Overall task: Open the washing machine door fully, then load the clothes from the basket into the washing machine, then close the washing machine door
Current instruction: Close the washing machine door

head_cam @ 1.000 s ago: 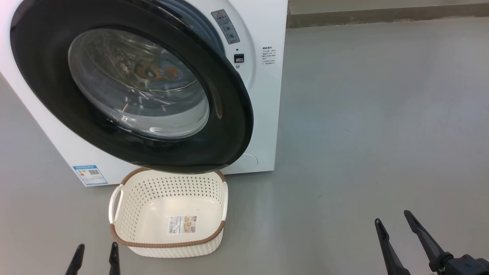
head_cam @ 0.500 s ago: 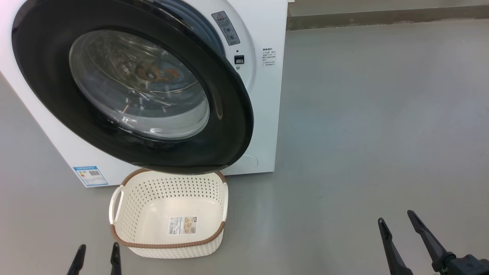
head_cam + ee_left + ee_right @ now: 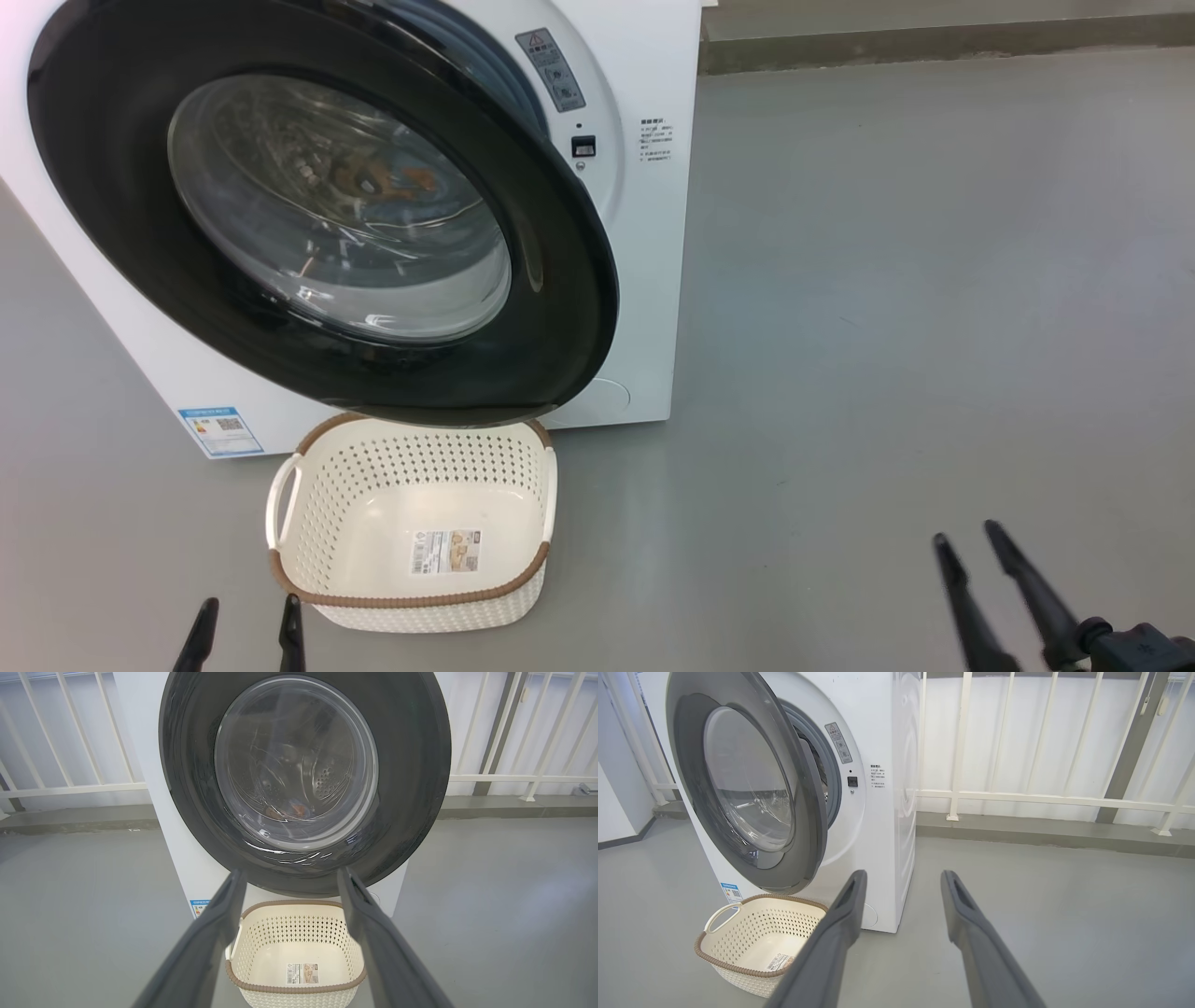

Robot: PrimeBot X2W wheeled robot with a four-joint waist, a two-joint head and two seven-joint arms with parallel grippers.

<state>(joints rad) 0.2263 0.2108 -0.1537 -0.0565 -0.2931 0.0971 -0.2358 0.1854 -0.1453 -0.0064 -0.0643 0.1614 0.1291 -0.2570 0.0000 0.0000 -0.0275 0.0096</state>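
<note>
The washing machine door [image 3: 560, 280] hangs ajar, hiding the basket's [image 3: 420, 616] far rim. Behind its glass, the clothes [image 3: 378, 177] are a dim blur. The right wrist view shows the door at a slant, standing off the washing machine [image 3: 878, 835]. Left claw [image 3: 250, 602] and right claw [image 3: 965, 532] gape, holding nothing.

Just ahead of left gripper [image 3: 250, 611], slightly to its right: basket [image 3: 411, 598] on floor [image 3: 887, 327]. Past basket: washing machine [image 3: 653, 280], front facing grippers. Over basket's far rim: washing machine door [image 3: 560, 308], free edge standing off machine front on the right side. Behind door glass, in drum: clothes [image 3: 378, 177]. Well left of right gripper [image 3: 967, 534]: basket and machine. Straight ahead of it: floor, then railing [image 3: 1017, 797].
</note>
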